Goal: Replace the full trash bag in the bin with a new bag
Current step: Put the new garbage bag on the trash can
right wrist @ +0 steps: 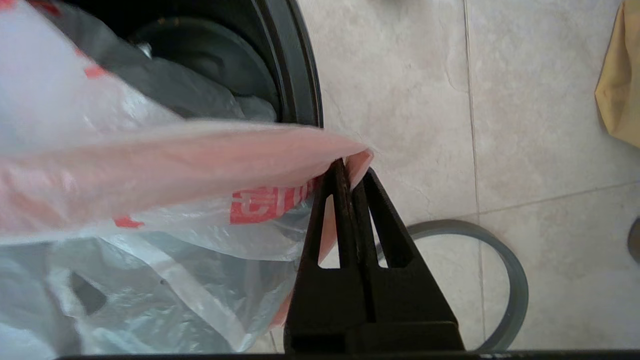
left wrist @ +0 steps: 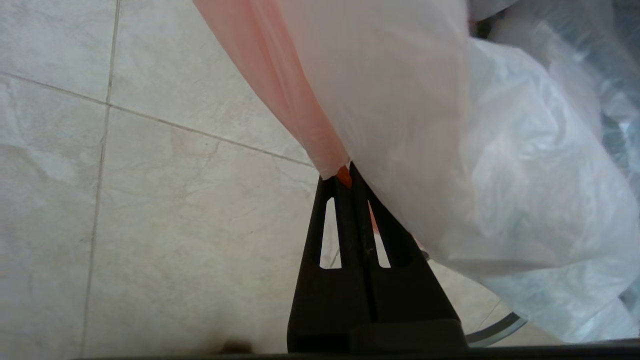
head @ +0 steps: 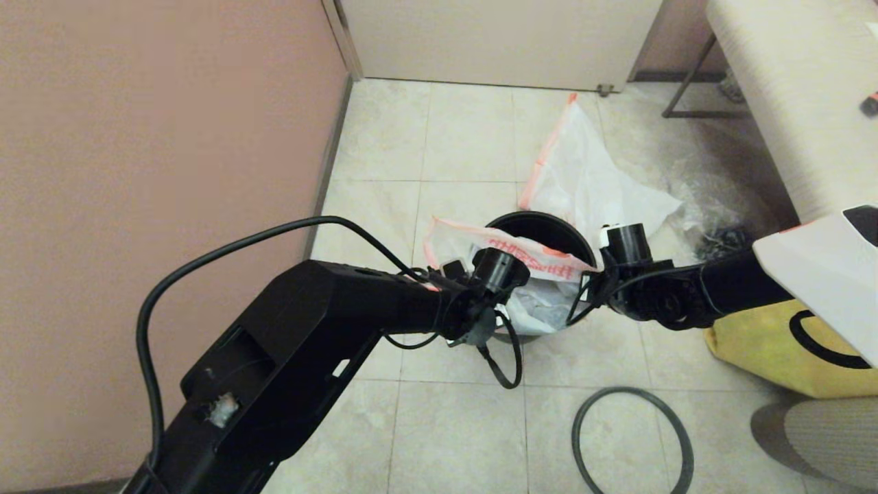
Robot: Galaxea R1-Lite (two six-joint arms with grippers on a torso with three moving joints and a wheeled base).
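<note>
Both arms reach out over the bin (head: 549, 230), a black pail standing on the tiled floor (head: 466, 425).

Left gripper (left wrist: 344, 176): fingers pressed together, pinching the orange-red hem of a white bag (head: 511, 254) at the bin's left side. Right gripper (right wrist: 350, 172): also clamped tight on the same hem, at the bin's right side, just outside the black rim. The hem is stretched between the two grippers across the near half of the bin's mouth, red print showing along it. Below the hem the bag's white body hangs down over the bin's opening; the far half of the mouth is uncovered and dark inside.

A second white bag (head: 590, 182) with an orange-red hem lies crumpled on the floor just behind the bin, one corner standing up. To its right, a clear wrinkly bag (head: 713, 230) with dark contents.

A thin grey ring (head: 632, 442) lies flat on the floor, nearer the robot than the bin and apart from it. A yellow tote (head: 775, 350) sits on the floor at right, partly under the right arm.
</note>
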